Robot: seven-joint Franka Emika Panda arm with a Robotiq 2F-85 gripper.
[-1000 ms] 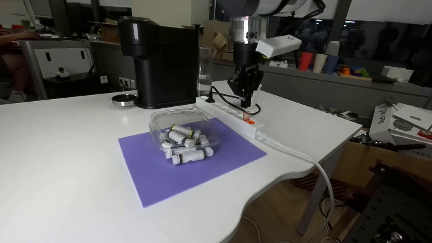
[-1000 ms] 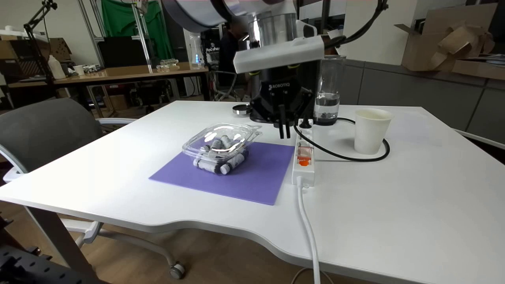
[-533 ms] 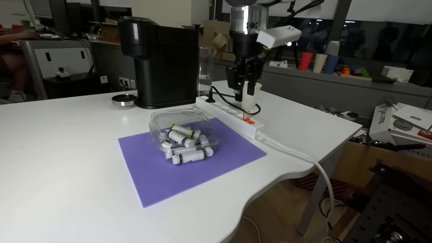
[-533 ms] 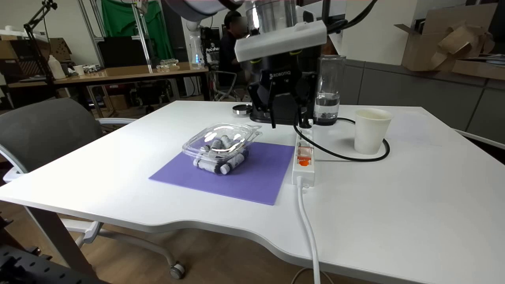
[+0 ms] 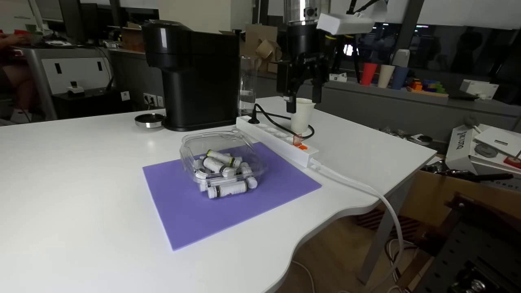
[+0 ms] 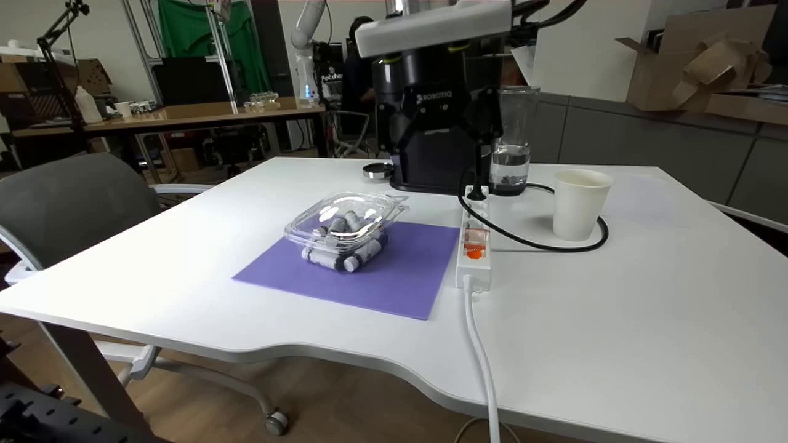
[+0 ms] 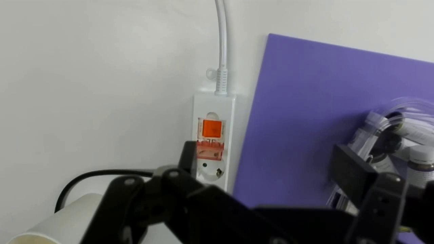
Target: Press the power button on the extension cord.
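- Power button (image 7: 212, 128): small, orange-red, set in the cable end of the extension cord; a see-through red flap (image 7: 209, 153) stands raised just beside it.
- Extension cord (image 6: 473, 271): long and white, lying on the bench (image 6: 615, 332) just beside the purple mat (image 5: 195, 217). White cable (image 7: 222, 40) leaves one end; black plug (image 6: 476, 193) sits in the other.
- Gripper (image 5: 304, 101): hangs above the bench, apart from the button, jaws spread wide. In the wrist view one jaw shows by the red flap, the other over the mat (overlap only, seen from above).
- Paper cup (image 6: 580, 206): upright on the bench; black cord (image 7: 108, 172) from the plug curves round its near side.
- Plastic box (image 5: 215, 142): clear, on the mat, small bottles (image 5: 228, 189) showing through.
- Coffee machine (image 5: 211, 81): black, near the plug end; metal dish (image 5: 149, 121) just beside it.
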